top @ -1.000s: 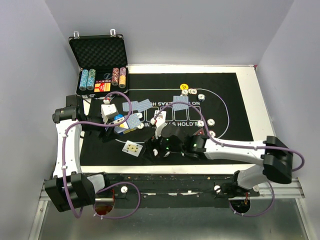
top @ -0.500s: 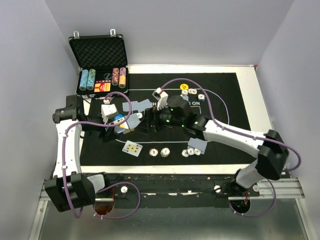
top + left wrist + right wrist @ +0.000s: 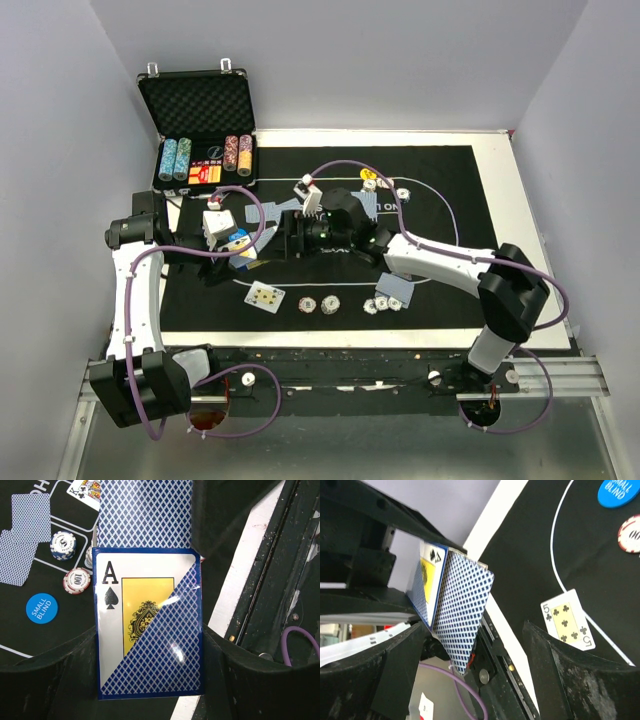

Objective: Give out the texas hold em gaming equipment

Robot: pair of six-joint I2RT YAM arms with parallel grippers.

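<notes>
My left gripper (image 3: 149, 635) is shut on a blue card box (image 3: 165, 645) printed with an ace of spades; blue-backed playing cards (image 3: 145, 512) stick out of its top. In the top view the left gripper (image 3: 236, 250) hangs over the mat's left side. My right gripper (image 3: 283, 237) faces it, open. In the right wrist view a blue-backed card (image 3: 462, 605) juts from the box between the right gripper's (image 3: 475, 630) spread jaws, closer to the left one. Poker chips (image 3: 318, 304) and a face-up card (image 3: 264, 296) lie near the mat's front. A blue button (image 3: 42, 608) lies on the mat.
The black mat (image 3: 470, 230) covers most of the table. An open foam-lined case (image 3: 200, 130) with chip stacks stands at the back left. A yellow button (image 3: 368, 173) and chips (image 3: 385, 184) lie at the far side. A five of clubs (image 3: 567, 620) lies face up.
The right arm swung from the mat's front edge back and left, up to the card box in the left gripper. The left arm has stayed still.
</notes>
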